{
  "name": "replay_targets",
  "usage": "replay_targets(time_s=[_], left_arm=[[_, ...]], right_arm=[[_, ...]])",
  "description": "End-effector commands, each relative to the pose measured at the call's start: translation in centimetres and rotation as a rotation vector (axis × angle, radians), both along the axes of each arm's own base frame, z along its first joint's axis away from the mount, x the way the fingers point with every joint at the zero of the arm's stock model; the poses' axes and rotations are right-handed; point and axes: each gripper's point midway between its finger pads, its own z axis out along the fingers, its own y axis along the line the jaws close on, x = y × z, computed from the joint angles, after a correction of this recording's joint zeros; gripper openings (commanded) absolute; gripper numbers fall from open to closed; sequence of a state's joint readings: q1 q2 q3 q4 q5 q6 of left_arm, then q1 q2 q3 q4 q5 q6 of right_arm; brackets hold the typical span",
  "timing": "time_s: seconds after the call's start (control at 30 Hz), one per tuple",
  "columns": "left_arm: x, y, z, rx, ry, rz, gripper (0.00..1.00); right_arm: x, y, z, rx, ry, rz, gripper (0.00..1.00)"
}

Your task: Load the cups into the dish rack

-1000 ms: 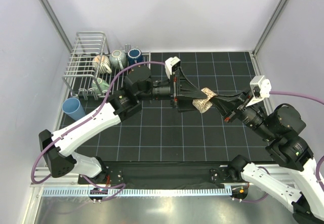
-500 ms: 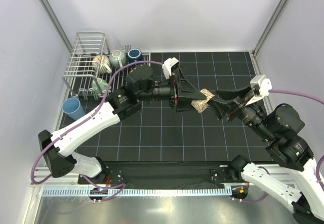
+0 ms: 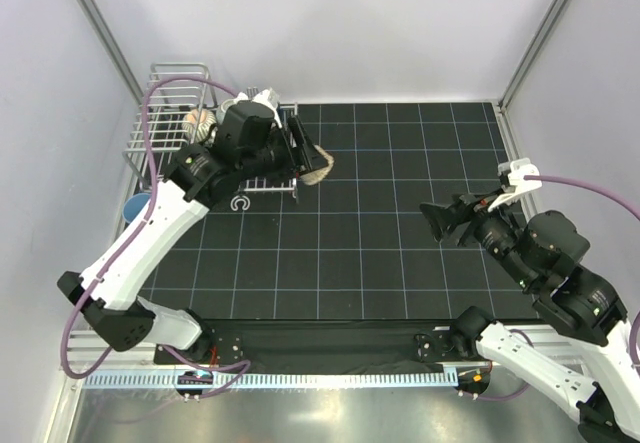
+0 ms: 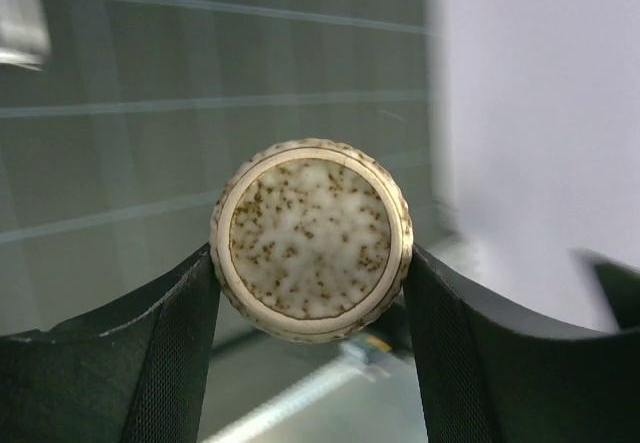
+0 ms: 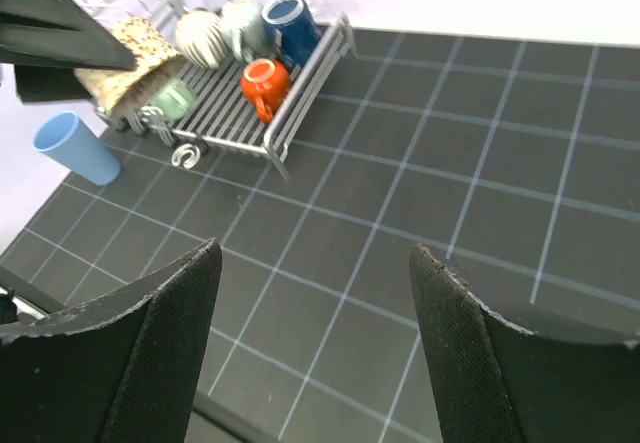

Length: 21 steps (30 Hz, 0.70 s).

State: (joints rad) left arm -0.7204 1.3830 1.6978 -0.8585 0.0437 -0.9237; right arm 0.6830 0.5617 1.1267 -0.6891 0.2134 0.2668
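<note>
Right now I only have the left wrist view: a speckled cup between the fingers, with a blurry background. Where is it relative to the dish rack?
Observer: In the top view, the left gripper has the speckled cup at the right end of the dish rack.
Operator: Anything loaded already?
Observer: Yes. The right wrist view shows an orange cup and a dark blue cup among those in it.
Operator: Any left outside?
Observer: A light blue tumbler sits on the table beside the rack.

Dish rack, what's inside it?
An orange cup, a dark blue cup, a grey cup and a cream cup. The speckled cup in the left pincer partly hides a green cup.
</note>
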Motion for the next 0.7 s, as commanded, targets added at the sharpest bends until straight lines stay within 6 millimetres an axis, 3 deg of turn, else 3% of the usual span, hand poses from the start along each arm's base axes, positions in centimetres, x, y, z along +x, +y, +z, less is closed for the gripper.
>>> replay_targets(time_s=[0.0,0.1,0.2,0.4,0.43,0.67], left_arm=[[5.1,7.1,-3.6,0.426,-0.159,0.214,0.0],[8.0,9.7,-6.4,0.609,-0.224,0.284,0.0],[12.1,12.8,-8.3,0.683,-0.229,0.393,0.0],[16.6,16.4,-11.2,0.84,-0.191,0.482,0.0],[17.2,16.9,-12.4,0.868,-0.169,0.491,0.0],[20.7,19.6,-16.3,0.864,-0.096,0.511,0.0]], right_arm=[[-0.8,-1.6,0.2,0.035,0.03,-0.06,0.76],[-1.2,-2.0,-0.2,0.036,0.054,-0.07,0.76],[-1.6,-2.0,-0.6,0.041,0.088,-0.067,0.76],[-2.2,-3.1,-0.3,0.038,0.107,-0.104,0.76],[-2.2,-3.3,-0.1,0.042,0.105,-0.109,0.76],[-2.5,-4.7,-0.4,0.022,0.119,-0.17,0.77]])
